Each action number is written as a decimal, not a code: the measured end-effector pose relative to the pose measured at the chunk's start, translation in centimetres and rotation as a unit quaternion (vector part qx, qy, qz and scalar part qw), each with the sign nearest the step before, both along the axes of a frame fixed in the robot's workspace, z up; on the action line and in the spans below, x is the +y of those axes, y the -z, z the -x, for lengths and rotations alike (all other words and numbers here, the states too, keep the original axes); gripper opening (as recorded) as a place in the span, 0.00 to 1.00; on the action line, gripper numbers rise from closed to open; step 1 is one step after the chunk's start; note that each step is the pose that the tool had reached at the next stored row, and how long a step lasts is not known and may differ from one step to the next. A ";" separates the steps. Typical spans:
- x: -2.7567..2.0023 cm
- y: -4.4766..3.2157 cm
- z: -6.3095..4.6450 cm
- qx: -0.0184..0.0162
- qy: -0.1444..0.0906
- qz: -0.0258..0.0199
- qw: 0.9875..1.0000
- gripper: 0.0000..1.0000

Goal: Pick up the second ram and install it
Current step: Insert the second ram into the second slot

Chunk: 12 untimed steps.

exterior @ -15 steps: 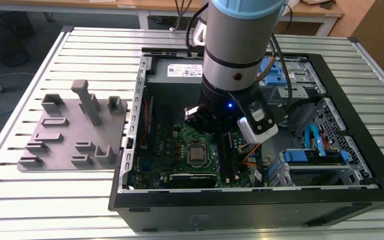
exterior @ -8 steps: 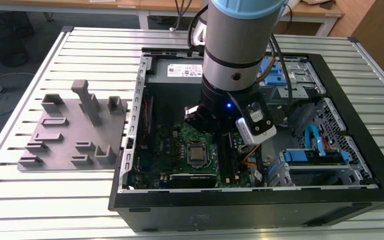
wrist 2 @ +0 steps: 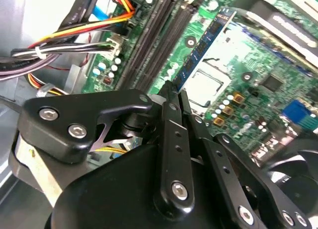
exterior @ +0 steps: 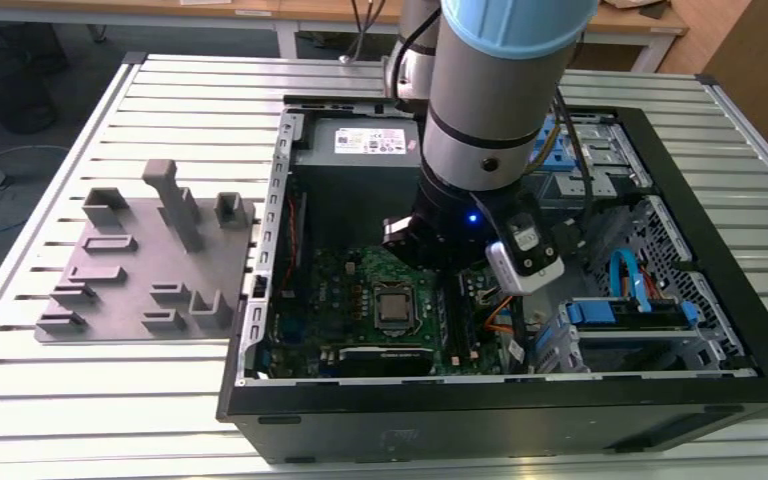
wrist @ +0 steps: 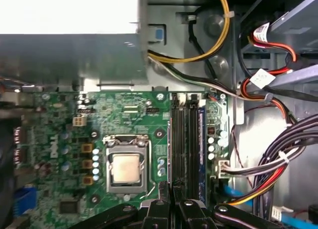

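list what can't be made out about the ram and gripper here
Second wrist view: the gripped end of the long thin blue-green memory stick is buried between the black gripper's fingers.
First wrist view: the bottom edge cuts off the gripper; the stick is edge-on, too thin to trace.
Exterior view: the grey robot arm covers both.

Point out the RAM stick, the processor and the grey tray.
RAM stick (wrist 2: pixel 206 38), second wrist view: middle of its blue edge.
Processor (wrist: pixel 125 169), first wrist view: centre of its silver lid.
Grey tray (exterior: pixel 124 275), exterior view: flat base.
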State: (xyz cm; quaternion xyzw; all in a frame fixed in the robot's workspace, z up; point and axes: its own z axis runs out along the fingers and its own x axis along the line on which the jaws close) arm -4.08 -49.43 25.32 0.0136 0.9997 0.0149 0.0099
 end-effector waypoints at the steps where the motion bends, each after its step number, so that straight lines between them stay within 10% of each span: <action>1: 0.11 0.18 -0.2 0.000 0.000 0.000 1.000 0.14; 12: 0.55 2.10 -1.0 0.003 -0.013 0.000 1.000 0.14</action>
